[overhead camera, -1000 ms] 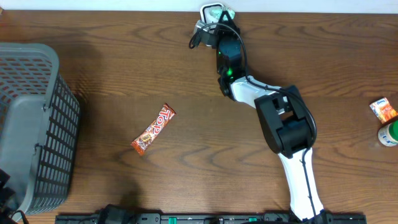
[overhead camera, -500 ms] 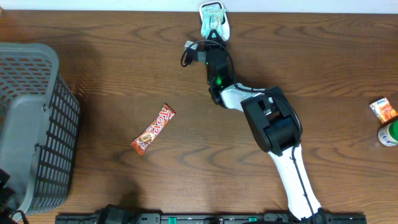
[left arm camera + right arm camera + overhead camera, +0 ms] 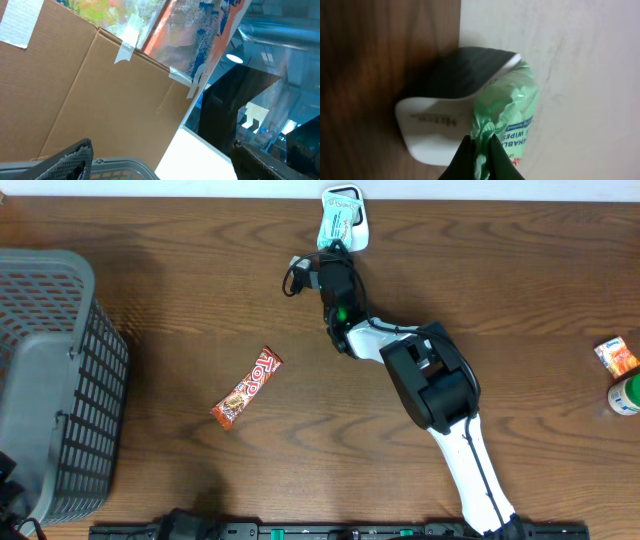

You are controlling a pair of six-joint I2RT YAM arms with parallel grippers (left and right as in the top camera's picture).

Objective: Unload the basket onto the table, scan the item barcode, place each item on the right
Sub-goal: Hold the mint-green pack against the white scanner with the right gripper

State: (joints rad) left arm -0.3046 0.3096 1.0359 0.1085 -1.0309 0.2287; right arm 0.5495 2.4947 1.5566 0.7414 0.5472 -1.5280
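Right gripper (image 3: pixel 481 150) has pulled back down-left from the top edge, pinching the wipes pack (image 3: pixel 337 215) tight. Pack now hangs over scanner (image 3: pixel 361 222), top centre; scan pass looks underway.

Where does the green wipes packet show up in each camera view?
Overhead: the wipes packet is at top centre of the frame, at the white scanner.
Left wrist: not in it.
Right wrist: centre right, pinched in the shut right tool.
Shared landmark: the white scanner, left of the packet in the right wrist view.
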